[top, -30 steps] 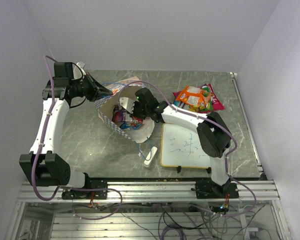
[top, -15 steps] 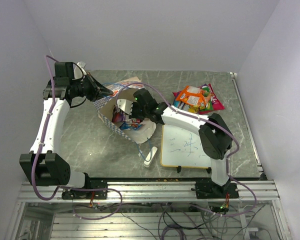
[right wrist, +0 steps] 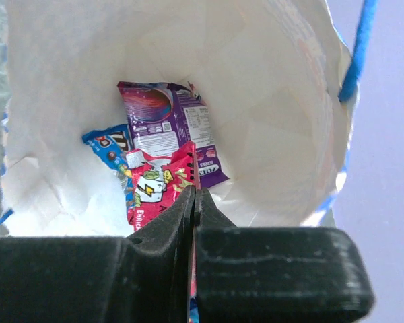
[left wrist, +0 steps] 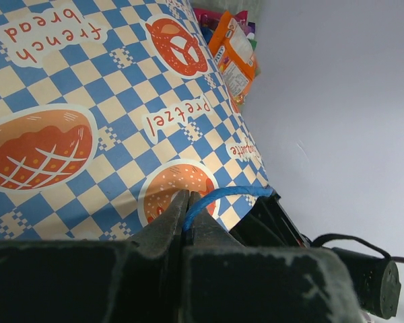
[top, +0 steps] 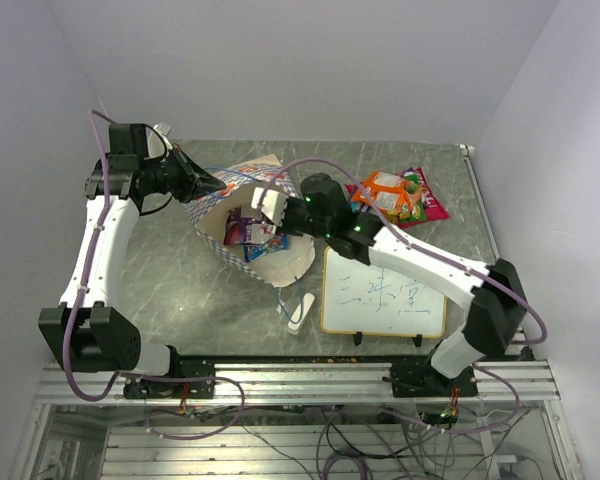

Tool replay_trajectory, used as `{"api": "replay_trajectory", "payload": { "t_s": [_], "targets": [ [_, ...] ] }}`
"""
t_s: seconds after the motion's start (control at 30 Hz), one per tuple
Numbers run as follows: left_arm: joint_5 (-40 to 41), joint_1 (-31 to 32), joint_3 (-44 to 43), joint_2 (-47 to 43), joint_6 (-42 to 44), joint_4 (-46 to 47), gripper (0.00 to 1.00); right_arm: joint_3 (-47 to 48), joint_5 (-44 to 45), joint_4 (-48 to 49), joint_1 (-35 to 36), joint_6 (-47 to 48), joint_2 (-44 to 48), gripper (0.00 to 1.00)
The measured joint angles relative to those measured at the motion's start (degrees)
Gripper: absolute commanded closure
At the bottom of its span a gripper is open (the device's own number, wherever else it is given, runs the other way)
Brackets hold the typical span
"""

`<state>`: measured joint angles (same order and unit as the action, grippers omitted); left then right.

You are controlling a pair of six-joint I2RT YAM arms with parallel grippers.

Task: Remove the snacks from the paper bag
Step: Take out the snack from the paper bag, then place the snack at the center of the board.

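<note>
The pink-red packet lies inside the paper bag, nearest the mouth. Its long axis runs from the opening inward, roughly in line with the right arm's reach. Its near edge meets the right gripper, whose fingers are pressed together with a sliver of red showing between them, so they appear to be pinching that edge.

Behind it, deeper in the bag, lie a purple packet and a blue packet. The red one overlaps the lower ends of both.

The bag rests on its side on the table, with its mouth turned toward the right arm. That makes the right arm the nearer one and the only one lined up with the opening.

The left gripper is at the bag's far rim. Its fingers are closed on the blue cord handle, and this seems to anchor the bag.

The coming move likely depends on drawing the packet straight back along the bag's axis, out of the mouth and away from the left gripper's hold. A sideways pull could drag the paper wall or bring the purple and blue packets along.

Other snacks are already piled on the table to the right, well apart from the bag.
</note>
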<state>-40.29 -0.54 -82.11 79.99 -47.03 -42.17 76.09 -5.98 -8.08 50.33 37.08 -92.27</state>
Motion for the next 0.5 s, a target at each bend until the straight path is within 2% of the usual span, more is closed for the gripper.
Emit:
{"api": "replay_trajectory", "payload": {
  "t_s": [0.23,0.5],
  "targets": [
    [0.76,0.0,-1.64,0.28,-0.2,-0.98,0.93,-6.93,-3.26,1.84,0.04,-0.9,12.09,1.0],
    [2.16,0.02,-2.6,1.57,-0.17,-2.14,0.93,-7.5,-2.54,4.72,0.04,-1.38,23.45,1.0]
  ]
}}
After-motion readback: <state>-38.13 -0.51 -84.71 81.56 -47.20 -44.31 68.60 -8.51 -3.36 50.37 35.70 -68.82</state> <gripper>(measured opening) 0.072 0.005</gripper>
